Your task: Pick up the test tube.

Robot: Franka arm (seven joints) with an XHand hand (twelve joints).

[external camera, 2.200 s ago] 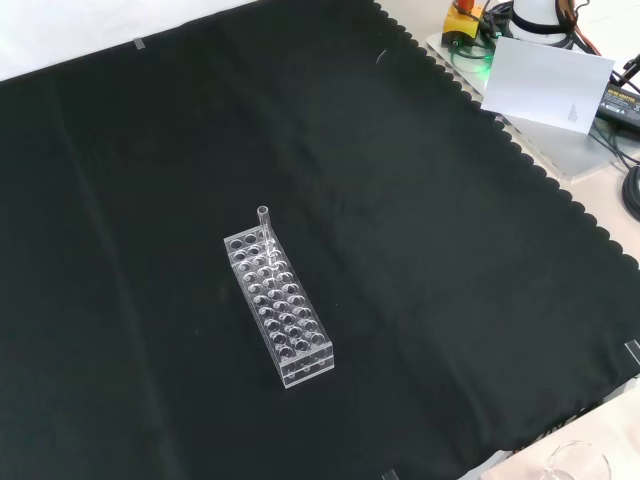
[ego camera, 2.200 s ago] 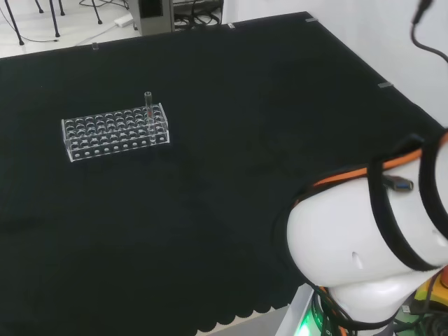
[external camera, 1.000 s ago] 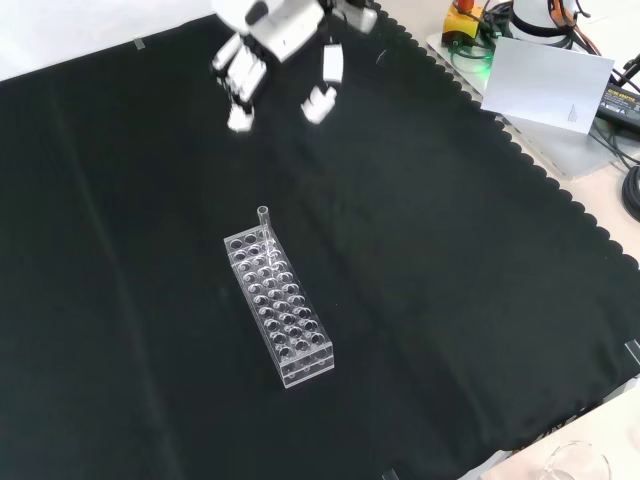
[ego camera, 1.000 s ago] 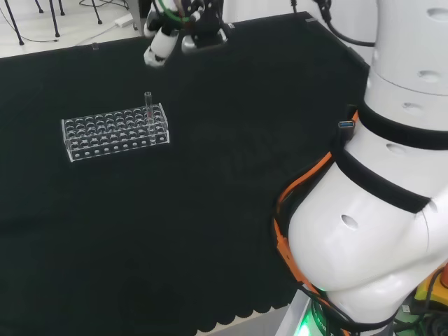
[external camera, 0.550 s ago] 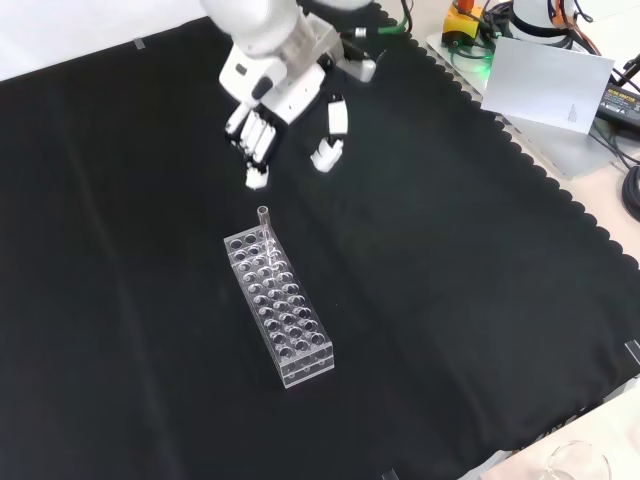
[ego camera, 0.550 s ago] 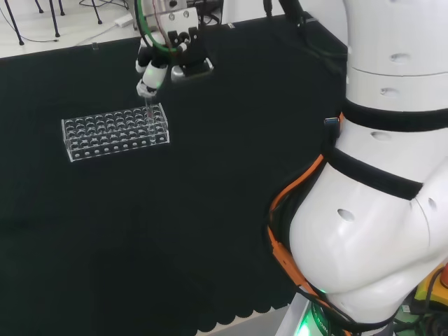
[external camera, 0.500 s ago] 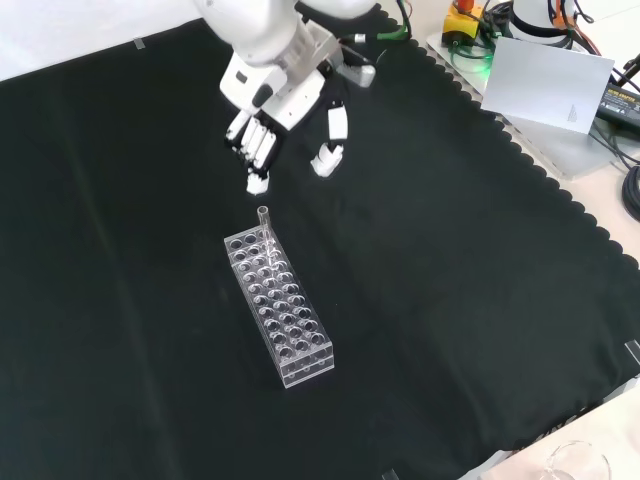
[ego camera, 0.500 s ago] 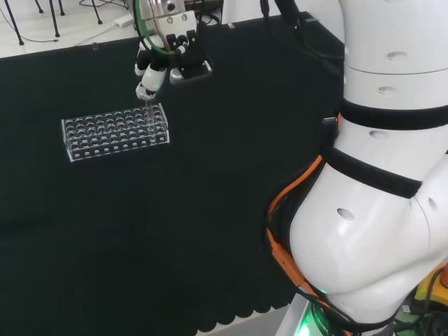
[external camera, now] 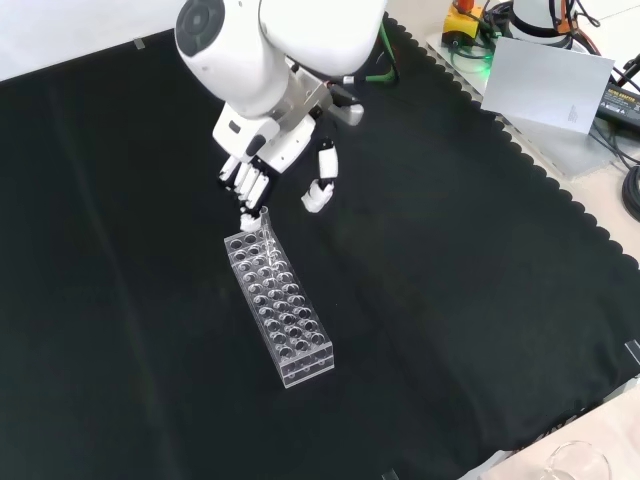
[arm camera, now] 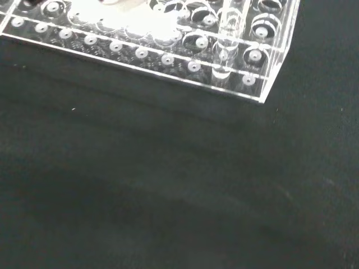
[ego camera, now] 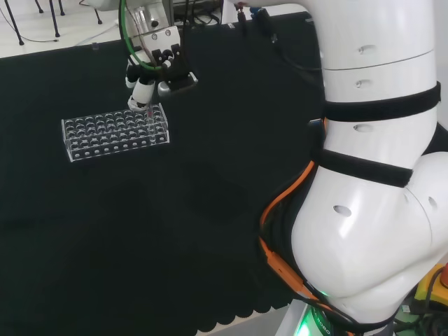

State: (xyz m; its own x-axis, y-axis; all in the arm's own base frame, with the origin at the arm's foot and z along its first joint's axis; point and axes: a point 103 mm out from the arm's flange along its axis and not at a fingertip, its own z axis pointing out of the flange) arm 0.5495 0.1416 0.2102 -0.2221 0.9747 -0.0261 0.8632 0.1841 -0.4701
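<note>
Clear rack [external camera: 279, 310] on black cloth [external camera: 450, 300], test tube [arm camera: 229, 33] upright in a hole at the rack's far end in the front view, hand [external camera: 268, 150] just above that end, fingers [external camera: 248, 185] partly bent and close together, thumb apart, grasping nothing.

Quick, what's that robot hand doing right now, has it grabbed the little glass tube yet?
Hand: open, holding nothing; its fingers hang just above the test tube at the end of the clear rack, with the thumb spread apart.
</note>
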